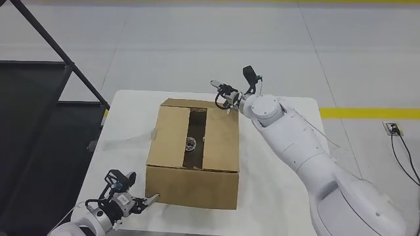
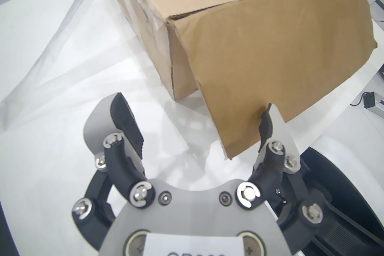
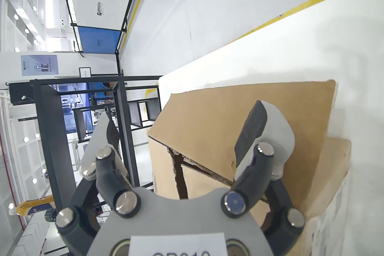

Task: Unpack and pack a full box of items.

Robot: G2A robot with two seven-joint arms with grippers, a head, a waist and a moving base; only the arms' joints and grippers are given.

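Left gripper (image 2: 195,103) gapes wide, one fingertip (image 2: 266,122) seemingly touching the box flap (image 2: 279,59).

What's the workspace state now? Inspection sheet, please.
Surface: white table, cardboard box standing on it.
Job's things: box top flaps parted, dark gap between, contents unclear; near flap folded outward.
Clutter: clear film trailing from box across table.
Hands: left hand open by near flap; right hand open at far corner.
Cables: cable and adapter on floor beside table.
Surroundings: black rack, yellow floor line.
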